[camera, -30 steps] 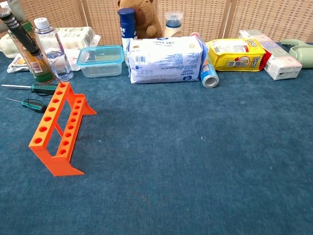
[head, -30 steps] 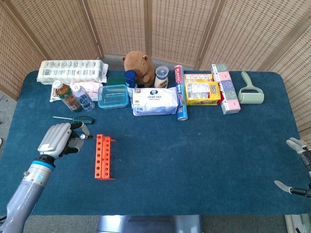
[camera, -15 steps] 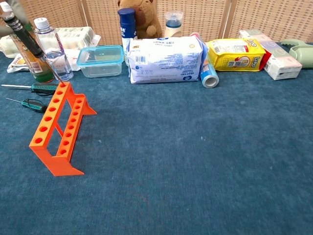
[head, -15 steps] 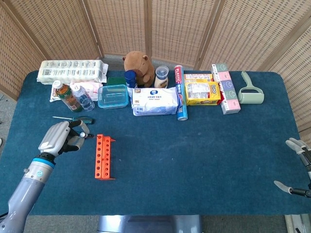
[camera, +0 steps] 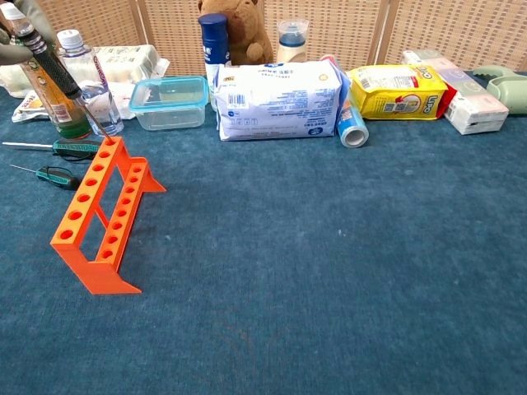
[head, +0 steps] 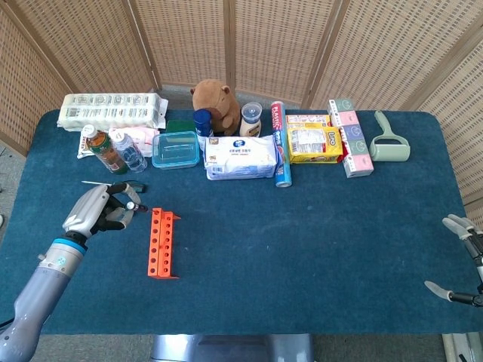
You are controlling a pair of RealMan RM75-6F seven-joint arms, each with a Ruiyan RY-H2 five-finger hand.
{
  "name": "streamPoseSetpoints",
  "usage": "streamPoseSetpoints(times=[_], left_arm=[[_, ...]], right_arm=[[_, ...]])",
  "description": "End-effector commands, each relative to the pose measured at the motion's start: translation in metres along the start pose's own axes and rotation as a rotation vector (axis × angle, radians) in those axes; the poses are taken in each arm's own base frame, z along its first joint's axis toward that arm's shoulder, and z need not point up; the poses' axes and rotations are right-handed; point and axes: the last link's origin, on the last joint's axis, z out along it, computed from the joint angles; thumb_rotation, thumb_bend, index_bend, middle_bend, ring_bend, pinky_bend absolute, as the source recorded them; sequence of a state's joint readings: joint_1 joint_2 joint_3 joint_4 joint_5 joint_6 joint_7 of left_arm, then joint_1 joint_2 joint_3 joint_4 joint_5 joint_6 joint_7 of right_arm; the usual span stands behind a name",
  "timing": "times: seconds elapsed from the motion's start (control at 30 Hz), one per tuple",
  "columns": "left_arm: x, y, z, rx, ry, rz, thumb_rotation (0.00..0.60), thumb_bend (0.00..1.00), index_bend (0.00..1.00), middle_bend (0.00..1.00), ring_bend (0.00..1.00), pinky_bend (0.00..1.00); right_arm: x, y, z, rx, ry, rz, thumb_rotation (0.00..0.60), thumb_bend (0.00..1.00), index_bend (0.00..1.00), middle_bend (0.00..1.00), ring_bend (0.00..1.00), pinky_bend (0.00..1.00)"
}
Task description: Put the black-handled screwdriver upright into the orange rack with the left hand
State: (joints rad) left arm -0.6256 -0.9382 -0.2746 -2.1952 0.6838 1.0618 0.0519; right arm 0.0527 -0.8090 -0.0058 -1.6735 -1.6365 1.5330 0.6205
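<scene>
Behind the blue table (head: 317,241), whose near middle lies bare, stands a wicker screen (head: 249,45), while near the table's left edge the left hand (head: 96,211) grips the black-handled screwdriver (camera: 51,59) tilted, tip at the orange rack (camera: 100,216), and the right hand (head: 462,260) hangs open off the right edge.

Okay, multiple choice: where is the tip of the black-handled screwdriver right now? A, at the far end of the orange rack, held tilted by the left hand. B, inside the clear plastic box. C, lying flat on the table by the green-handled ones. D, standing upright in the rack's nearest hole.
A: in the chest view the black-handled screwdriver slants down from the left hand, its tip at the far end hole of the orange rack.
</scene>
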Motion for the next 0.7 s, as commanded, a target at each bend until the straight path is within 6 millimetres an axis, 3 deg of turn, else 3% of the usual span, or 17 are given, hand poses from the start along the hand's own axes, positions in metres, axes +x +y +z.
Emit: streamPoseSetpoints(times=[0.03, 0.7], left_arm=[[0.001, -0.001, 0.006, 0.023, 0.001, -0.004, 0.6, 0.5, 0.52, 1.0, 1.0, 1.0], [-0.005, -0.002, 0.029, 0.11, -0.019, 0.003, 0.6, 0.5, 0.52, 1.0, 1.0, 1.0]], right_arm=[[0.0, 0.0, 0.0, 0.0, 0.001, 0.0, 0.6, 0.02, 0.09, 0.08, 0.0, 0.0], [0.0, 0.001, 0.001, -0.006, -0.003, 0.001, 0.6, 0.02, 0.09, 0.09, 0.0, 0.0]])
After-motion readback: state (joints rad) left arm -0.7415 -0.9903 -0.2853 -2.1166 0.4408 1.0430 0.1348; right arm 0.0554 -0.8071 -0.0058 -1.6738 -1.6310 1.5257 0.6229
